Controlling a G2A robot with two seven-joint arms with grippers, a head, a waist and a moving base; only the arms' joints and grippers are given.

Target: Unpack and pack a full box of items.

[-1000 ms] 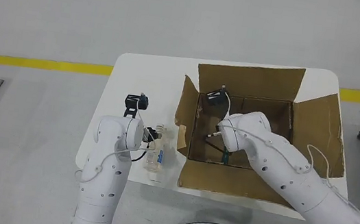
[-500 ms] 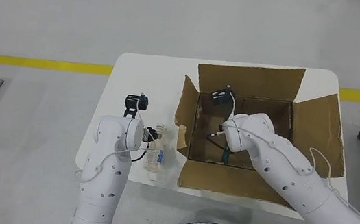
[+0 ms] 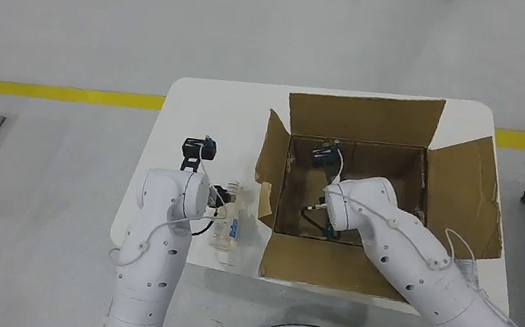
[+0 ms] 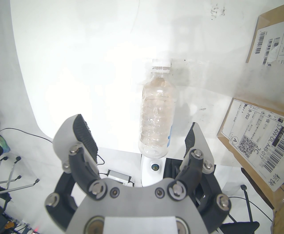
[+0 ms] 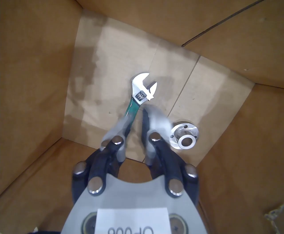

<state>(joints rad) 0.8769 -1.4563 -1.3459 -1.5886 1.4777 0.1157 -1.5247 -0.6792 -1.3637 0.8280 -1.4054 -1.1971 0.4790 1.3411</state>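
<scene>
On the table (image 3: 220, 107): a clear bottle lay to the left and an open cardboard box stood to the right, near each other but not touching.
Left gripper (image 4: 137, 124): was held over the near table edge with its fingers (image 4: 83, 130) spread wide and nothing between the pads.
Bottle (image 4: 157, 115): lay on its side with its white cap pointing away from the left gripper. Its base sat just beyond the fingertips, in line with the gap and closer to the finger on the box side, touching neither finger.
Box (image 3: 365, 117): all flaps were folded outward, and printed labels (image 4: 257, 141) were stuck on the wall facing the bottle.
Right gripper (image 5: 137, 120): was lowered inside the box, fingers set to a narrow gap.
Wrench (image 5: 142, 86): green-handled and adjustable, it lay on the box floor. Its handle end ran into that gap, against one finger and clear of the other, with the jaw end pointing away.
Metal flange (image 5: 184, 137): lay flat on the box floor, just beside the right gripper.
</scene>
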